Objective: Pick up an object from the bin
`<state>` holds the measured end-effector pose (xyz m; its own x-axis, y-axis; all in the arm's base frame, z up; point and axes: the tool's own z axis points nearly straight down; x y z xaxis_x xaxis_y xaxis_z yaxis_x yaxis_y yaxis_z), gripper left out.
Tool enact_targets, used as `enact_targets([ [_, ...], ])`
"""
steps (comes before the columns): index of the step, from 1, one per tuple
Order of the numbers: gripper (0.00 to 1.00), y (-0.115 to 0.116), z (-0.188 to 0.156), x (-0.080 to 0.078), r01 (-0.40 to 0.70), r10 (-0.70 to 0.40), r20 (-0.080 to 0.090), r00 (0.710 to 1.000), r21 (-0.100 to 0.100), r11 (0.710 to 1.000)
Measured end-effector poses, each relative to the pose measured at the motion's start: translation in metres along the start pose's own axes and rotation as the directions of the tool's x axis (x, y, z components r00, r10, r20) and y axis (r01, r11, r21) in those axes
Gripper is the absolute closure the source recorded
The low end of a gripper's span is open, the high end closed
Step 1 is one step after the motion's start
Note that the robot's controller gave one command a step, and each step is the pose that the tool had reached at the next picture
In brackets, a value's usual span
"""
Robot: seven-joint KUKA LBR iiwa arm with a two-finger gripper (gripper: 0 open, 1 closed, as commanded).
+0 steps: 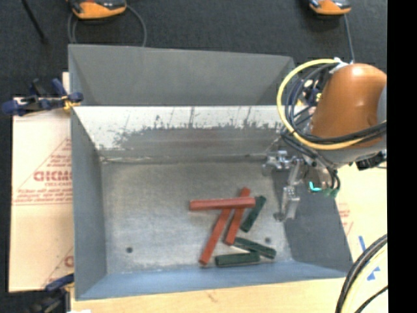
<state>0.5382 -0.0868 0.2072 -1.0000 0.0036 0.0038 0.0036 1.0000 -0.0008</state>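
The gripper [287,206] is hanging at the right side of the bin [143,207], just beside the stick heap, and whether it's released or clenched I cannot tell. Nearest it, a green stick [253,214] is lying slantwise, its upper end pointing up-right toward the gripper. A red stick [221,204] is lying level across two slanting red sticks [217,238], hiding their upper parts

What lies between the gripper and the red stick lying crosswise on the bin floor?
In the camera view, a slanted dark green stick lies between the gripper and the crosswise red stick, by that stick's right end.
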Motion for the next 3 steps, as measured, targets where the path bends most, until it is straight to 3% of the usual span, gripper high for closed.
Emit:
enact_targets([
  [1, 0.00, 0.016, 0.136, 0.012, -0.126, 0.126, 0.013, 0.992, -0.002, 0.992],
  [2, 1.00, 0.015, 0.131, 0.009, -0.121, 0.121, 0.025, 0.992, 0.000, 0.993],
  [3, 1.00, 0.007, -0.071, 0.020, -0.150, 0.150, 0.017, 0.989, -0.001, 0.989],
])
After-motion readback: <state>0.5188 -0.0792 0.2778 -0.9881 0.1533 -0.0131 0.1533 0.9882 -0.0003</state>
